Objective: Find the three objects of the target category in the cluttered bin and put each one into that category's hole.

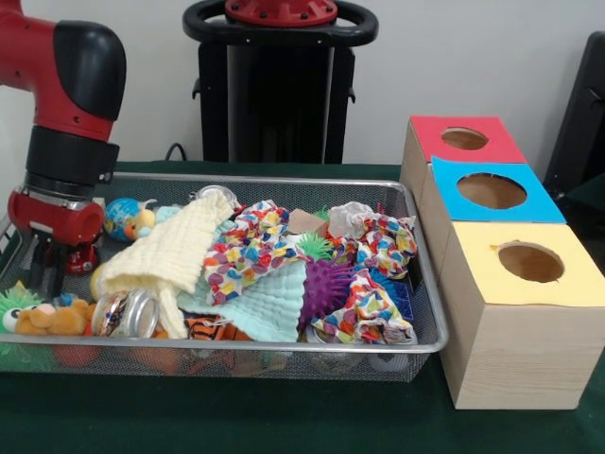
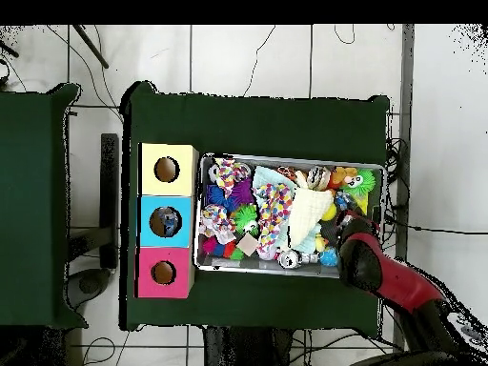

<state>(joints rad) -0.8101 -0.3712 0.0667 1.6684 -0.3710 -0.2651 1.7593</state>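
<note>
A wire mesh bin (image 1: pixel 430 331) (image 2: pixel 291 158) holds a heap of toys and cloths. My gripper (image 1: pixel 47 276) reaches down into its left end in the front view, just behind an orange plush toy (image 1: pixel 47 320). Whether it holds anything is hidden. From overhead the red arm (image 2: pixel 367 262) covers the gripper. Three wooden boxes stand beside the bin, with a red-topped hole (image 1: pixel 464 138) (image 2: pixel 163 273), a blue-topped hole (image 1: pixel 491 190) (image 2: pixel 166 222) and a yellow-topped hole (image 1: pixel 530 262) (image 2: pixel 167 170). Something pale blue shows inside the blue hole from overhead.
In the bin lie a cream cloth (image 1: pixel 170 251), colourful patterned cloths (image 1: pixel 250 246), a mint cloth (image 1: pixel 269 307), a purple spiky ball (image 1: pixel 326 284), a green spiky ball (image 1: pixel 314 248), a metal tin (image 1: pixel 128 314) and a small blue toy (image 1: pixel 123 218).
</note>
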